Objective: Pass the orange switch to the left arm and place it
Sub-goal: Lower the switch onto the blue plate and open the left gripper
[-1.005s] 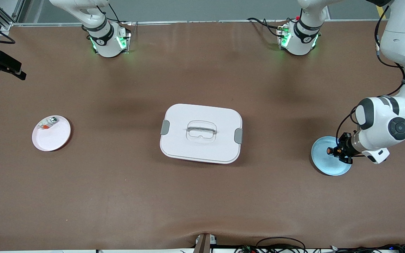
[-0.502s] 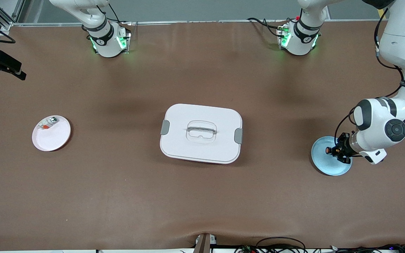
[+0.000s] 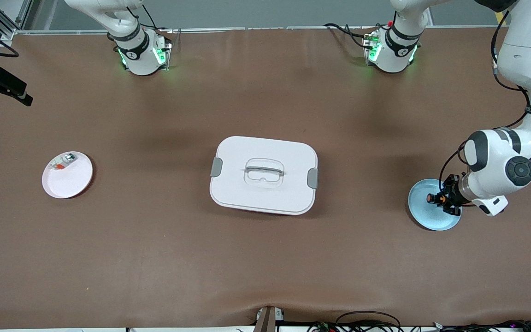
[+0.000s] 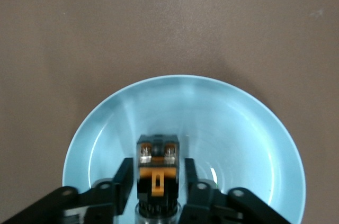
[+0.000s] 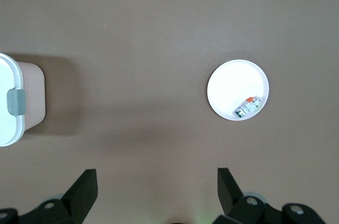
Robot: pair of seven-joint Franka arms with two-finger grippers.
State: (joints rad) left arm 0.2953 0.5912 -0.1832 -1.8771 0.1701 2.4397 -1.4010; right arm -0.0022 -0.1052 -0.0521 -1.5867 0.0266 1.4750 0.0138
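Note:
The orange switch [image 3: 431, 198] is a tiny black button with an orange end. It sits between the fingers of my left gripper [image 3: 438, 199], low over the light blue plate [image 3: 424, 216] at the left arm's end of the table. In the left wrist view the switch [image 4: 158, 173] shows its orange clip and metal contacts, with my left gripper [image 4: 158, 163] drawn in on both its sides. My right gripper [image 5: 153, 175] is open and empty, high above the table. The white box [image 3: 263, 175] stands in the middle of the table, lid on.
A pale pink plate [image 3: 73, 180] at the right arm's end of the table holds a small silver-and-clear part [image 3: 62, 163]; both show in the right wrist view, the plate [image 5: 225, 87] beside the box's clipped end [image 5: 13, 102]. My black right gripper [image 3: 0, 85] sticks in at that table edge.
The left arm held its place, and the gripper with the switch stayed over the blue plate. Since half a second ago it has held still.

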